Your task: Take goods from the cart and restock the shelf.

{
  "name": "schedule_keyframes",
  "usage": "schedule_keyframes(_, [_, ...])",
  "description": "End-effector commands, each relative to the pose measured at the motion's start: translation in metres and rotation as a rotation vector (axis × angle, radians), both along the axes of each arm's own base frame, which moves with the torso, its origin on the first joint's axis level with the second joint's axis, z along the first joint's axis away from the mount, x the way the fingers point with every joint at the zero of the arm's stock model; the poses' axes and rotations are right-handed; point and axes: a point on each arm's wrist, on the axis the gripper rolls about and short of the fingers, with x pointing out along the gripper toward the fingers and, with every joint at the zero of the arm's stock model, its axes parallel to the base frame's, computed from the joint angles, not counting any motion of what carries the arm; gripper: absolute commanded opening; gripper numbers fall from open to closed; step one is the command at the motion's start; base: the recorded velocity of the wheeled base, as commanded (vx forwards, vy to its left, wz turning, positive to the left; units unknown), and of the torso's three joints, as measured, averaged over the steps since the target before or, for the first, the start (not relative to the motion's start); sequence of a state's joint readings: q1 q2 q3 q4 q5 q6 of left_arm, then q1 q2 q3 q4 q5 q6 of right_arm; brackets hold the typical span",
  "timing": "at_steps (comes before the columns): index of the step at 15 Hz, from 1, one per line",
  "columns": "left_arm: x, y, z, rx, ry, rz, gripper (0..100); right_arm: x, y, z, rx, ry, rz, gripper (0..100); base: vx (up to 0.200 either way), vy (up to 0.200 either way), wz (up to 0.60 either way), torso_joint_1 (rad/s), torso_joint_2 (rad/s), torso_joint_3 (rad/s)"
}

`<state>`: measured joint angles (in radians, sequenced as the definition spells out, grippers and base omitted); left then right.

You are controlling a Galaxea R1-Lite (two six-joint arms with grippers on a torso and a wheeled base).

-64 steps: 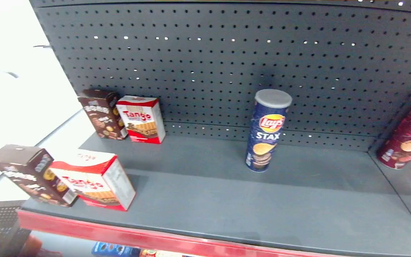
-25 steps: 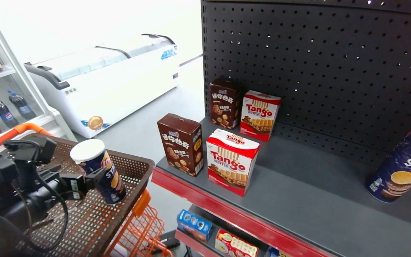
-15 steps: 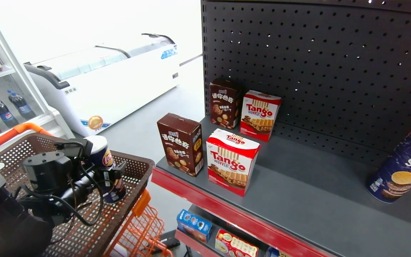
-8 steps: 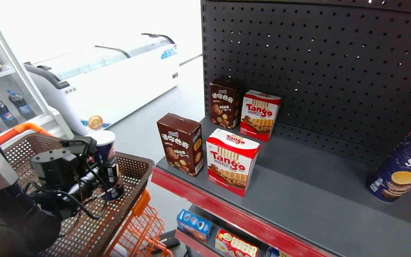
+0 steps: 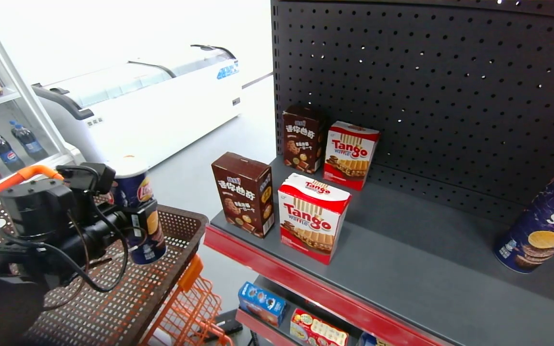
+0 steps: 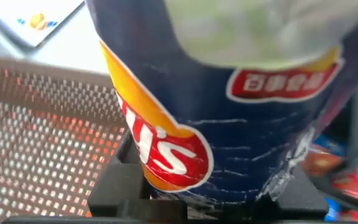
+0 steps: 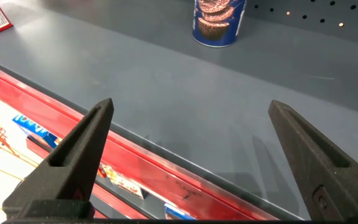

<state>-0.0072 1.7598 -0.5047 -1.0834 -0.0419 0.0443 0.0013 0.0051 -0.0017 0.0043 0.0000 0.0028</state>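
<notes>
While the left tool (image 5: 137,223) is clamped on the blue chips can (image 5: 132,192), holding it upright over the cart (image 5: 183,223) at 9 o'clock of the front red wafer box (image 5: 313,216), the pick-up step looks done. Next comes a carry toward 3 o'clock, clearing that box, onto bare shelf (image 5: 402,269) near the shelved chips can (image 5: 541,221). Right tool (image 7: 190,112) hangs with its jaws apart over the shelf's front edge.

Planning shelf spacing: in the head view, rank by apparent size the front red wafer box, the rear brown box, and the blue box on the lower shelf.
1. Front red wafer box.
2. Rear brown box, farther back, so true size unsure.
3. Blue box.
</notes>
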Motion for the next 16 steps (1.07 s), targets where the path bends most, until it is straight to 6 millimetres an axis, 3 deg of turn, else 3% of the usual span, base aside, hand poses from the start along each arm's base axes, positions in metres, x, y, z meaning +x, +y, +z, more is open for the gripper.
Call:
schedule_keyframes(1, [-0.043,-0.003,0.061,-0.013,-0.173,-0.073,0,0.0,0.0,0.0,0.0,0.002,0.0,100,0.0,0.0,0.0,0.0,0.0,0.0])
schedule_keyframes(4, [-0.065,-0.013,0.074,-0.018,-0.189,-0.123,0,0.0,0.0,0.0,0.0,0.002,0.0,100,0.0,0.0,0.0,0.0,0.0,0.0])
schedule_keyframes(7, [-0.07,-0.022,0.083,-0.023,-0.238,-0.17,0,0.0,0.0,0.0,-0.001,0.002,0.0,100,0.0,0.0,0.0,0.0,0.0,0.0])
schedule_keyframes(11, [-0.087,-0.051,0.086,-0.046,-0.256,-0.37,0,0.0,0.0,0.0,0.0,0.002,0.0,100,0.0,0.0,0.0,0.0,0.0,0.0])
schedule_keyframes(16, [-0.103,-0.065,0.085,-0.063,-0.253,-0.595,0,0.0,0.0,0.0,0.0,0.002,0.0,100,0.0,0.0,0.0,0.0,0.0,0.0])
